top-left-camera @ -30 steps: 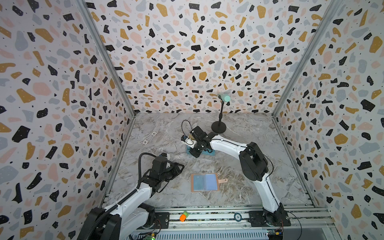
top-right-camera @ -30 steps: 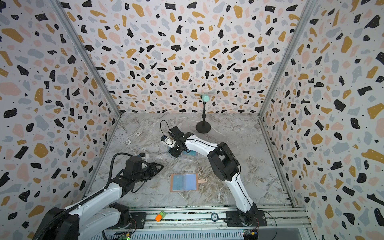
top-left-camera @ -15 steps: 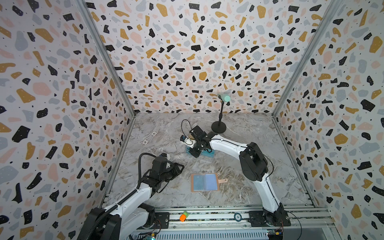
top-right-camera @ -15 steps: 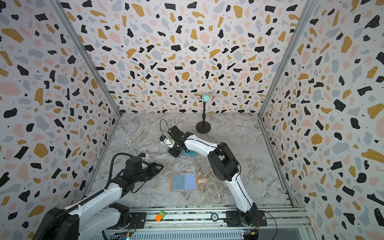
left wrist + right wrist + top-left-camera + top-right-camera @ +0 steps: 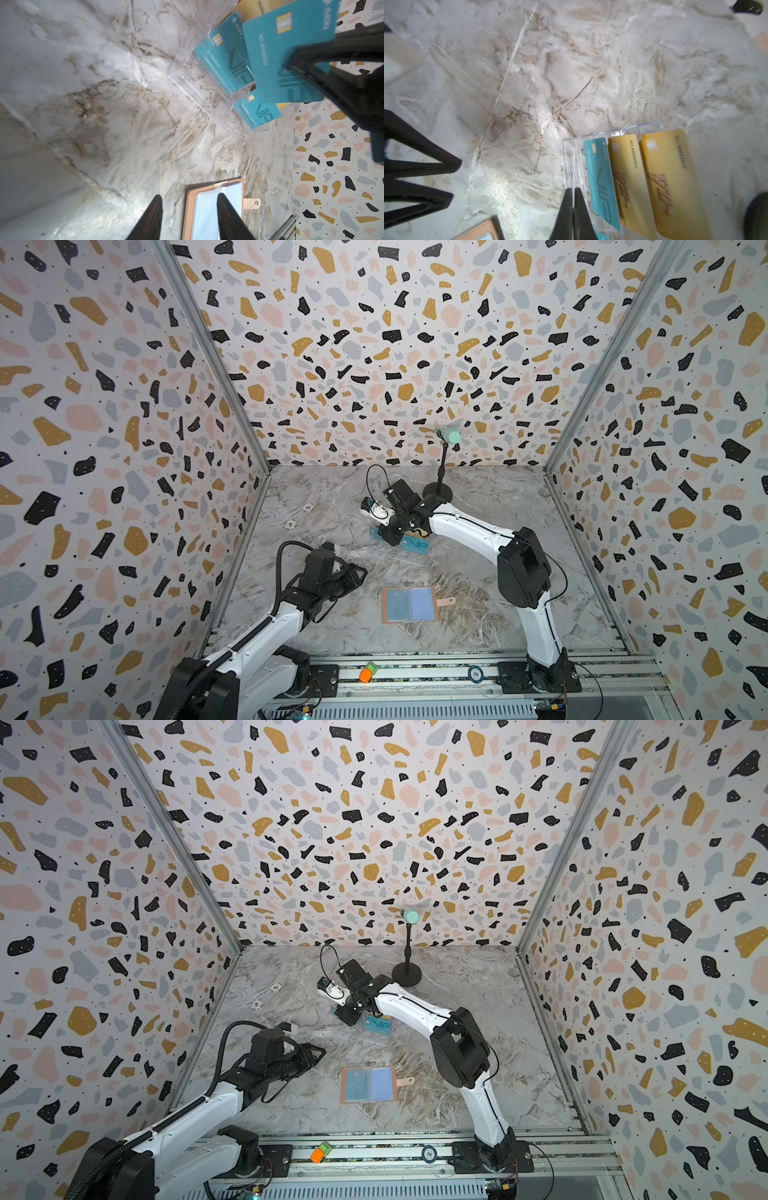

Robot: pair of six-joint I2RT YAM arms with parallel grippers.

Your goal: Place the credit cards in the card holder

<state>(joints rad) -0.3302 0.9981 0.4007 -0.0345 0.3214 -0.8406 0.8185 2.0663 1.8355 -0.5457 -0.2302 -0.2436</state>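
Right gripper (image 5: 573, 190) clamps tighter on a teal credit card (image 5: 286, 52) edge over the rack (image 5: 187, 68); left gripper (image 5: 189, 197) stays half-open, empty.

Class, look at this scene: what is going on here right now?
The right gripper is shut on one teal VIP card at the clear rack, where more cards stand. The pink card holder lies open on the table. The left gripper hovers open beside it, holding nothing.
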